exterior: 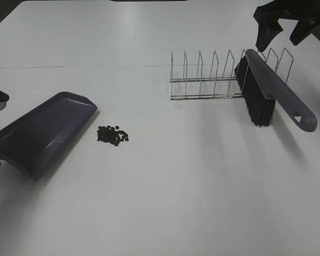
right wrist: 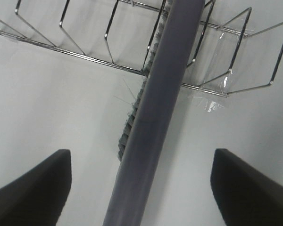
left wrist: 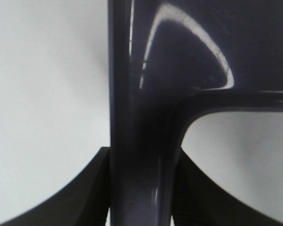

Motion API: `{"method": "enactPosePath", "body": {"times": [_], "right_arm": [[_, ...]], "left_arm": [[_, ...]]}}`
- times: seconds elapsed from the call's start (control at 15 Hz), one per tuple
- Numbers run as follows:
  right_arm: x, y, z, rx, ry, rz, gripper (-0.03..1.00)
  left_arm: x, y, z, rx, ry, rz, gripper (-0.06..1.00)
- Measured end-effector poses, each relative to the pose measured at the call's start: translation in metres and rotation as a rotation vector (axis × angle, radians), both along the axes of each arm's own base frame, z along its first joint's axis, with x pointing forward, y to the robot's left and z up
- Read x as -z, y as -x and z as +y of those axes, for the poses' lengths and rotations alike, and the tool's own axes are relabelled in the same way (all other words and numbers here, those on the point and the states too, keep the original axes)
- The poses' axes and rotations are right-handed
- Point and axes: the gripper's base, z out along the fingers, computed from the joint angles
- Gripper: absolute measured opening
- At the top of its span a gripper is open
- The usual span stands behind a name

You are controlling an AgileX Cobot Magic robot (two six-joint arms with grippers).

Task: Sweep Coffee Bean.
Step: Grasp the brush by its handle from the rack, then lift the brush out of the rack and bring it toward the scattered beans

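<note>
The white surface (exterior: 202, 202) in front of me holds four things. A purple dustpan (exterior: 45, 133) lies on the left, with the coffee bean (exterior: 112, 135) pile just beside it. Far right stands a wire rack (exterior: 205, 80), and a purple brush (exterior: 274, 93) leans in it.

Front and centre of the worktop (exterior: 192, 202): wide bare stretch, free passage. Far right: wire rack (exterior: 202, 80) stands crosswise, its upright prongs barring a low pass. The brush (exterior: 280, 96) leans through the rack's right-hand slots, bristles down in front, handle jutting forward and right past the rack. The right tool (exterior: 281, 38) hangs above the rack's far end; its fingers (right wrist: 33, 188) straddle the brush handle, clear room on both sides. The dustpan (exterior: 42, 133) takes up the left edge, with the coffee bean (exterior: 113, 135) cluster just beside its lip; open worktop between cluster and rack. The left tool (left wrist: 141, 202) sits tight on the dustpan handle, no gap.
</note>
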Motion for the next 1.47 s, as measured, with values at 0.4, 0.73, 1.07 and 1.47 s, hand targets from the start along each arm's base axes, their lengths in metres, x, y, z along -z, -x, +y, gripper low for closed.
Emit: {"method": "enactPosePath", "body": {"times": [0.4, 0.73, 1.07, 1.47], "right_arm": [[0.073, -0.018, -0.008, 0.009, 0.013, 0.151, 0.70], [0.099, -0.021, -0.008, 0.012, 0.012, 0.206, 0.60], [0.099, -0.021, -0.010, 0.085, 0.011, 0.210, 0.32], [0.042, -0.013, -0.010, 0.153, -0.008, 0.096, 0.32]], "left_arm": [[0.000, -0.006, -0.002, 0.007, 0.024, -0.059, 0.33], [0.000, -0.005, -0.003, -0.006, 0.035, -0.058, 0.33], [0.001, -0.005, -0.005, -0.032, 0.060, -0.054, 0.33], [0.001, -0.006, -0.005, -0.025, 0.057, -0.062, 0.33]]}}
